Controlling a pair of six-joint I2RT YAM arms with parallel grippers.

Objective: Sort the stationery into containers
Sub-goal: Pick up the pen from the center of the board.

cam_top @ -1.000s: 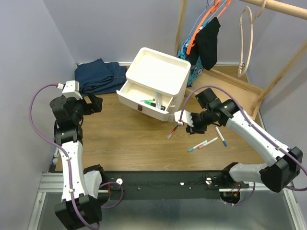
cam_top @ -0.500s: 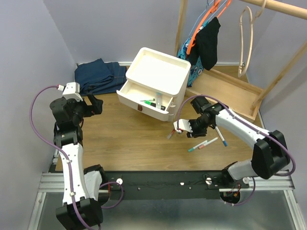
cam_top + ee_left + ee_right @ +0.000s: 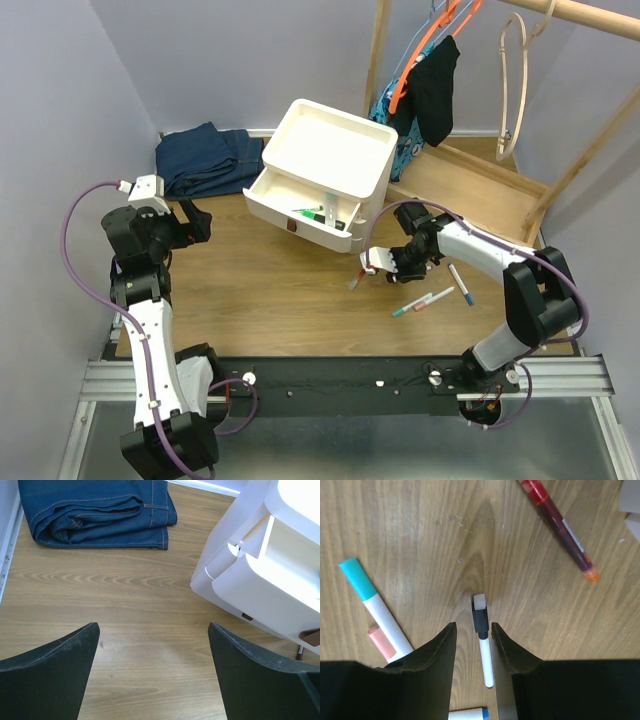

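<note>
Drawers [image 3: 322, 175] hold markers [image 3: 310, 211]; left end effector [image 3: 152, 645] gapes, right end effector [image 3: 473, 635] straddles a pen [image 3: 482, 640].

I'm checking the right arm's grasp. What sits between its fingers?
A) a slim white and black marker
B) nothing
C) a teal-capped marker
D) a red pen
A: in the right wrist view the right gripper has its fingers close on either side of the slim white and black marker; the red pen and teal-capped marker lie off to the sides.

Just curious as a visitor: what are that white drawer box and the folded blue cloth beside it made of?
The drawer box looks like smooth, slightly glossy white plastic: rounded moulded corners, even colour. The folded cloth looks like denim, probably jeans: dark blue weave with stitched seams. The table under both shows wood grain, though it could be laminate.
</note>
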